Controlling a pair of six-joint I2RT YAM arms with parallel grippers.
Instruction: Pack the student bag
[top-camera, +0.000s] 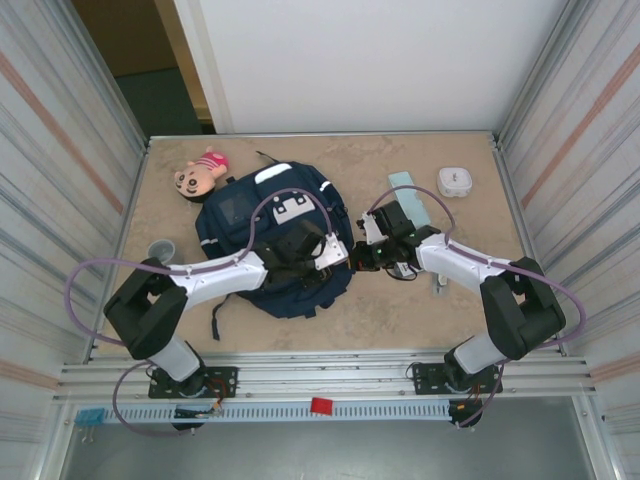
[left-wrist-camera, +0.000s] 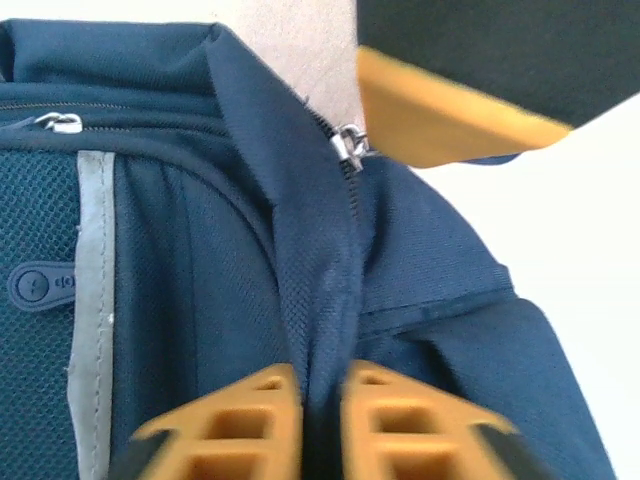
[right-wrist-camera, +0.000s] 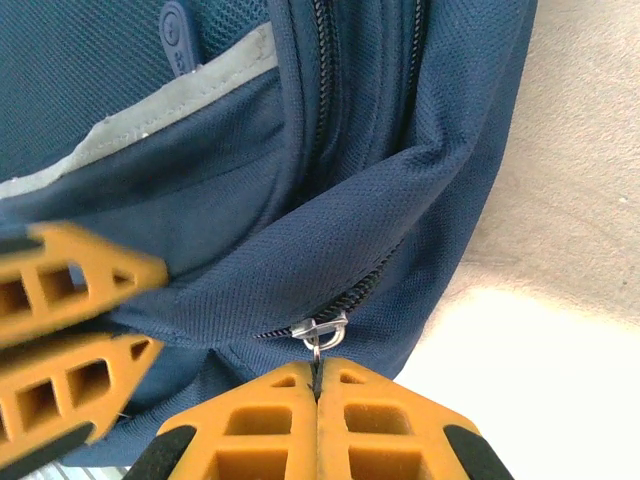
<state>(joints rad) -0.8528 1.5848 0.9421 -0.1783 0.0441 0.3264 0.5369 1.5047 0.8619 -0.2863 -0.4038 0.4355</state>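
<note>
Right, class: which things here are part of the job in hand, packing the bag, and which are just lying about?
In the job: bag; zip pull, pinched by the right gripper; left gripper, shut on a fold of the bag.
Lying about, untouched for now: doll; grey cup; white box; pale blue case.

Bag (top-camera: 230, 240) is navy with a grey stripe (left-wrist-camera: 92, 300), zip pull (right-wrist-camera: 318, 330) silver, fingers (right-wrist-camera: 270, 425) bright orange, doll (top-camera: 200, 175) pink, table (top-camera: 400, 310) mottled tan.
</note>
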